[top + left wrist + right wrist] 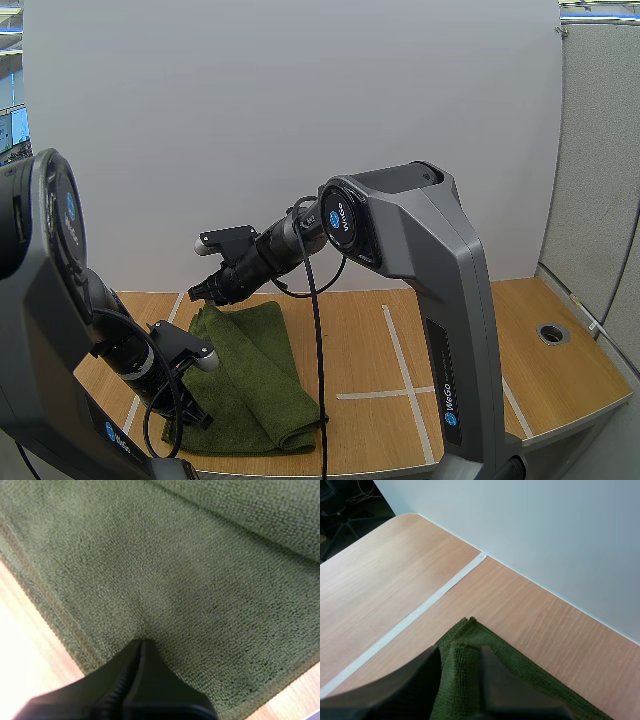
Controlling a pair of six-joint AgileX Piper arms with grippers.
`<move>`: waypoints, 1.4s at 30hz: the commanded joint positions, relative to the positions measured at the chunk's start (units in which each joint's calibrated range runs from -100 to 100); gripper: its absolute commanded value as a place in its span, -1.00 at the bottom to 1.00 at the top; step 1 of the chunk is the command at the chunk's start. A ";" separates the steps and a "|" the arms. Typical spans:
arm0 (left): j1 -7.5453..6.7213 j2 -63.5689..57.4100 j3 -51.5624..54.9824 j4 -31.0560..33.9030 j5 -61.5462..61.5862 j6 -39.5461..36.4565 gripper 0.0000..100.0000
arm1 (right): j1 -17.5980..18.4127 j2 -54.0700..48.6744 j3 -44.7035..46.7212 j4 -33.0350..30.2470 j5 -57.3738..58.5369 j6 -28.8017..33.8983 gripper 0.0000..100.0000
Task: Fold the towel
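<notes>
A dark green towel point(255, 380) lies partly folded on the wooden table, with a rolled fold along its right side. My right gripper point(202, 291) is at the towel's far left corner, lifted a little off the table. In the right wrist view its fingers point(415, 680) stand part open around that corner of the towel point(470, 632), which pokes out past the tips of the gripper point(460, 662). My left gripper point(192, 412) is at the towel's near left edge. In the left wrist view it point(142, 645) is one dark wedge, tip pressing on the towel point(190, 580).
White tape lines point(400, 350) cross the table point(480, 340). A round cable hole point(553, 333) sits at the right. A white board point(300, 120) stands along the table's back edge. Bare wood lies right of the towel.
</notes>
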 commanded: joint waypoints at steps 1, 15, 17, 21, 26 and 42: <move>-0.14 1.23 2.38 -0.34 -1.20 0.23 -1.00 | -2.34 -3.33 -0.35 -6.15 7.31 3.50 -0.17; -0.14 1.23 0.37 -1.99 -6.77 0.23 -1.00 | -7.69 -3.49 -0.20 -24.05 22.45 10.25 -1.00; -0.14 1.23 -0.08 -2.20 -6.77 0.23 -1.00 | -8.24 -3.49 -0.20 -24.46 22.45 10.41 -1.00; -0.14 1.23 -0.39 -2.20 -7.04 0.23 -1.00 | -9.04 -3.49 -0.20 -24.46 22.45 10.41 -1.00; -0.14 1.23 -0.65 -2.20 -7.47 0.23 -1.00 | -9.12 -2.86 -0.20 -22.43 21.87 10.17 -1.00; -1.76 -6.12 -11.20 -8.94 9.37 0.68 -1.00 | -8.87 2.30 -0.20 -16.87 19.86 6.85 -1.00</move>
